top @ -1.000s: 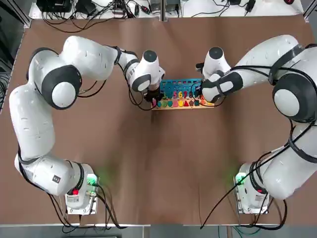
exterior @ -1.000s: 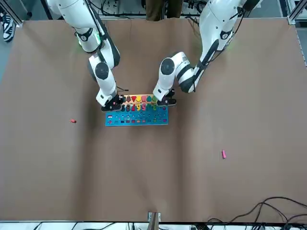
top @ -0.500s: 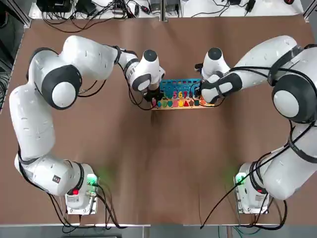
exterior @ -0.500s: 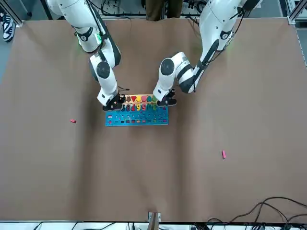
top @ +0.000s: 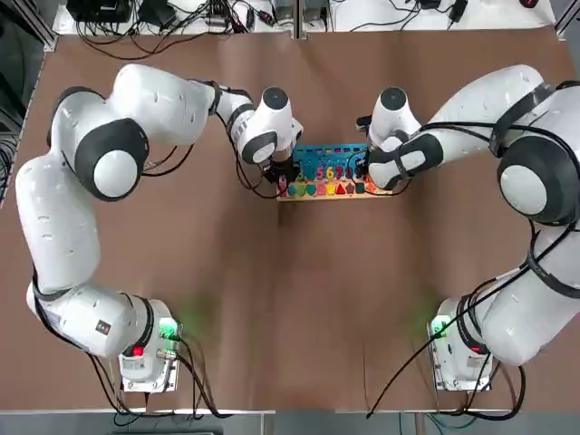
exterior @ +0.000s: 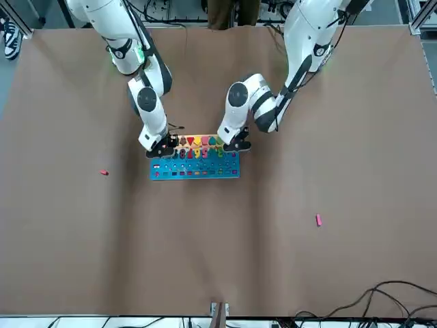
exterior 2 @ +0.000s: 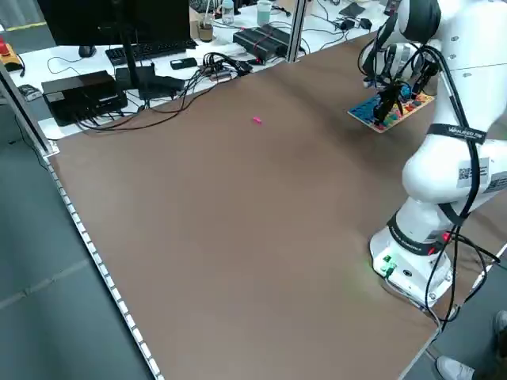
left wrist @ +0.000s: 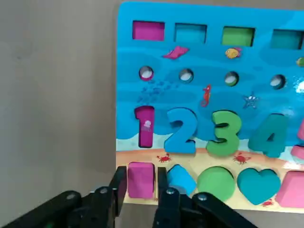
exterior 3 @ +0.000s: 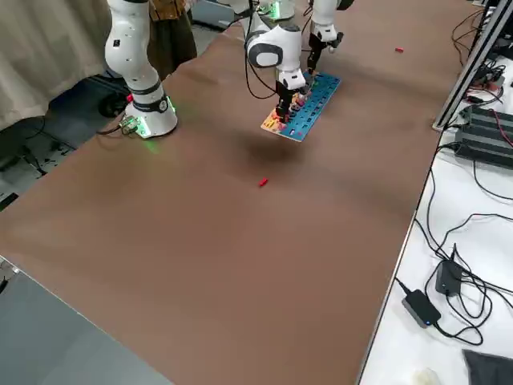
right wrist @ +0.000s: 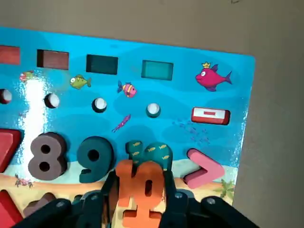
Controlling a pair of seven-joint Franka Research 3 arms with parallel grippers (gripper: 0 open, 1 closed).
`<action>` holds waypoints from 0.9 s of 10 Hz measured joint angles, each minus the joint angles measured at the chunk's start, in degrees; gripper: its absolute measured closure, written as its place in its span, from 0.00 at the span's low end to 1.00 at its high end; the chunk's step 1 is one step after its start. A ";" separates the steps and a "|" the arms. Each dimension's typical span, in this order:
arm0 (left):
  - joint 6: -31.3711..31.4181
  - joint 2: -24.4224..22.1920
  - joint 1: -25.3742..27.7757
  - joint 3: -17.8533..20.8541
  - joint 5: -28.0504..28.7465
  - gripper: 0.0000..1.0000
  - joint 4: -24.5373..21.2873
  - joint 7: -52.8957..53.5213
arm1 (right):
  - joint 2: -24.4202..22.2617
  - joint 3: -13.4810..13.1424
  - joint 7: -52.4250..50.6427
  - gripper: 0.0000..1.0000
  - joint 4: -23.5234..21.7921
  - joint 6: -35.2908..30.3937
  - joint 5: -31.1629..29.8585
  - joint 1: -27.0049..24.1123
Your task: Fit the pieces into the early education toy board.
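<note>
Overlooking your brown tabletop (exterior: 205,253), with a person's legs (exterior: 232,12) at front-view twelve o'clock, your left end effector (left wrist: 142,171) flanks the board's (left wrist: 213,97) magenta square (left wrist: 141,180), released, your right end effector (right wrist: 141,178) grasping the orange 10 (right wrist: 141,192) over it.

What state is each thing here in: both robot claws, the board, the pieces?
Left gripper: fingers astride magenta square piece; grip unclear.
Right gripper: closed on orange "10" numeral, over the board.
Blue-and-wood puzzle board: flat, partly filled.
Small red piece: loose on table.
Small pink piece: loose on table.
</note>
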 joint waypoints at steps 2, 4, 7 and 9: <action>-1.03 -0.85 0.03 0.01 0.00 0.66 0.41 -0.07 | 0.00 -0.01 0.00 0.57 -0.01 0.06 0.00 0.00; -2.26 -1.35 0.05 0.03 0.00 0.66 0.42 -0.09 | 0.01 -0.04 0.00 0.57 -0.02 0.12 0.00 0.00; -5.80 -3.16 1.44 0.19 0.12 0.66 0.76 0.15 | 0.07 -0.22 0.03 0.57 -0.01 0.46 0.00 -0.26; -7.24 -6.30 5.00 0.33 0.21 0.66 1.38 2.55 | 0.09 -0.31 0.03 0.57 -0.01 0.55 0.00 -0.36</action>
